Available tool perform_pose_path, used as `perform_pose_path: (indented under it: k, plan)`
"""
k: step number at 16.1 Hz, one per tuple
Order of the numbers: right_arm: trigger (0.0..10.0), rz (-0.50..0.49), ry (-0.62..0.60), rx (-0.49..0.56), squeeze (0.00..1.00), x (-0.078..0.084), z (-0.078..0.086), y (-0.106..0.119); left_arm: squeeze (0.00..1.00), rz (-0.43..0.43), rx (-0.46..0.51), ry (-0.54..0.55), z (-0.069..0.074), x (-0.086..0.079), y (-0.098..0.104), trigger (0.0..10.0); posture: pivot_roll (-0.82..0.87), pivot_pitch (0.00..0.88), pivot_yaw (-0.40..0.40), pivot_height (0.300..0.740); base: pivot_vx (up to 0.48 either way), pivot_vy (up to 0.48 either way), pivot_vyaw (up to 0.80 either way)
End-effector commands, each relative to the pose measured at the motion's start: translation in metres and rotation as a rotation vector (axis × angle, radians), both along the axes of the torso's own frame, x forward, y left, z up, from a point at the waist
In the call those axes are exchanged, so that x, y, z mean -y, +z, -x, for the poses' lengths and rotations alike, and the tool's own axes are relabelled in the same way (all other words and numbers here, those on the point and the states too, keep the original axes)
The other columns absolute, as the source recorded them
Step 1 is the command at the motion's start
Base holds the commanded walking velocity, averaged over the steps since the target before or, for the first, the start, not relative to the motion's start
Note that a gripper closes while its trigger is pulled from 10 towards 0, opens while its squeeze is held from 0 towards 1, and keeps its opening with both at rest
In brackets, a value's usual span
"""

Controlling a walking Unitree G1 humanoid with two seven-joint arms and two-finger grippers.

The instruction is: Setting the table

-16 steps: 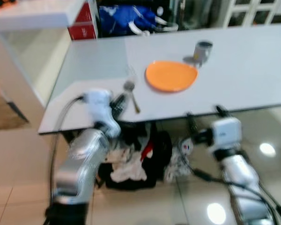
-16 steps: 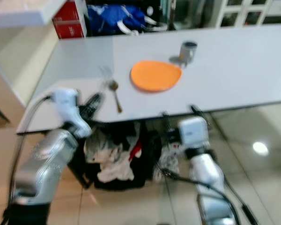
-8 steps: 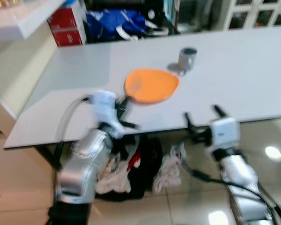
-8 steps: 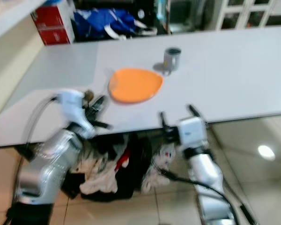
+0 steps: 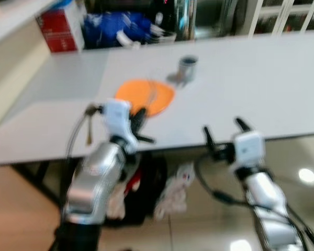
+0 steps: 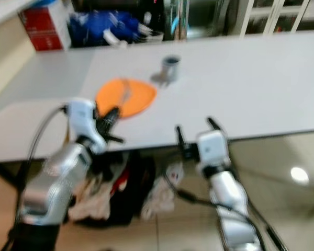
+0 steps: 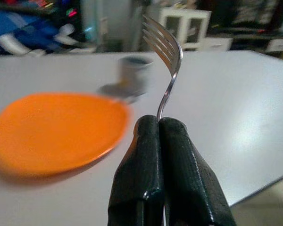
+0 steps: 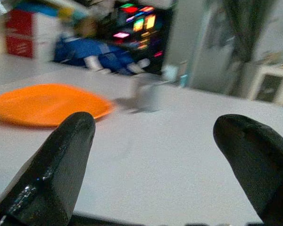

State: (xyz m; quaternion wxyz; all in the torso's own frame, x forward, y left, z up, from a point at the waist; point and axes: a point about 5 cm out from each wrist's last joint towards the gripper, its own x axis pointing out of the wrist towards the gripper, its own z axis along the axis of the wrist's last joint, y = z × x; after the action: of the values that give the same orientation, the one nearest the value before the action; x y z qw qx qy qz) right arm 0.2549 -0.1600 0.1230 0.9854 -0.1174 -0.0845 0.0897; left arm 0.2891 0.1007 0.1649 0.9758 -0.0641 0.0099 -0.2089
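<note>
No text, label or number can be read; the red box (image 5: 61, 33) behind the counter (image 5: 261, 78) is too blurred.

Both arms are silver, rounded metal segments ending in white, boxy wrist blocks, with black cables looping alongside. The left gripper (image 7: 159, 123) has two thick, glossy black fingers (image 7: 186, 181) with rounded tips. The right gripper (image 8: 155, 136) has the same blunt black fingers (image 8: 56, 174).

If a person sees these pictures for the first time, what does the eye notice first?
The orange plate on the grey table draws the eye first, with a small grey mug just beyond it. Next is the fork pinched upright in the left gripper at the table's near edge. The right gripper waits open beside it.
</note>
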Motion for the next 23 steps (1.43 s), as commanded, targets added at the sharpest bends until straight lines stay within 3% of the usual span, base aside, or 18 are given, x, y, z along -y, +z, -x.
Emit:
perform_pose_path:
  k: [1,6,12,13,15,17,18,19,21,23]
  plan:
    - [10.0,-0.012,0.023,0.012,0.0,-0.007,0.0,0.002,0.0,-0.019,0.019,0.034,-0.003,-0.009,0.003,0.0,-0.16,0.0,0.091,0.722,0.255,-0.405,0.0]
    - [10.0,-0.012,0.016,0.008,0.0,-0.006,0.0,0.002,0.0,-0.005,0.006,0.059,-0.01,-0.013,0.003,0.0,-0.17,0.0,0.097,0.722,0.34,-0.329,0.0]
    - [10.0,-0.009,0.019,-0.001,0.0,-0.007,0.002,0.001,0.0,-0.008,0.003,0.071,-0.008,-0.014,0.001,0.0,-0.17,0.0,0.094,0.722,0.379,-0.291,0.0]
    - [10.0,-0.011,0.02,-0.004,0.0,-0.006,0.003,0.0,0.0,0.003,-0.004,0.081,-0.008,-0.017,0.0,0.0,-0.16,0.0,0.094,0.722,0.379,-0.292,0.0]
    - [10.0,-0.034,0.006,0.011,0.0,-0.004,0.004,0.001,0.0,-0.014,0.008,0.154,0.002,-0.038,-0.012,0.0,-0.17,0.0,0.097,0.722,0.201,0.0,0.0]
    - [10.0,-0.049,-0.004,0.024,0.0,-0.001,0.005,0.001,0.0,-0.086,0.055,0.168,0.013,-0.047,-0.021,0.0,-0.17,0.0,0.096,0.722,0.0,0.0,0.0]
    - [10.0,-0.053,0.0,0.031,0.0,0.0,0.005,-0.001,0.0,-0.192,0.087,0.153,0.024,-0.052,-0.036,0.0,-0.15,0.0,0.083,0.722,0.0,0.0,0.0]
    - [10.0,-0.051,0.003,0.033,0.0,0.0,0.005,-0.001,0.0,-0.228,0.095,0.152,0.027,-0.053,-0.04,0.0,-0.15,0.0,0.083,0.722,0.0,0.0,0.0]
    - [10.0,-0.053,-0.001,0.039,0.0,-0.001,0.002,-0.002,0.0,-0.456,0.214,0.137,0.028,-0.058,-0.049,0.0,-0.14,0.0,0.081,0.722,0.0,0.0,0.0]
    - [10.0,-0.06,-0.004,0.047,0.0,-0.003,0.0,-0.001,0.0,-0.532,0.214,0.168,0.024,-0.065,-0.056,0.0,-0.15,0.0,0.087,0.722,0.0,0.0,0.0]
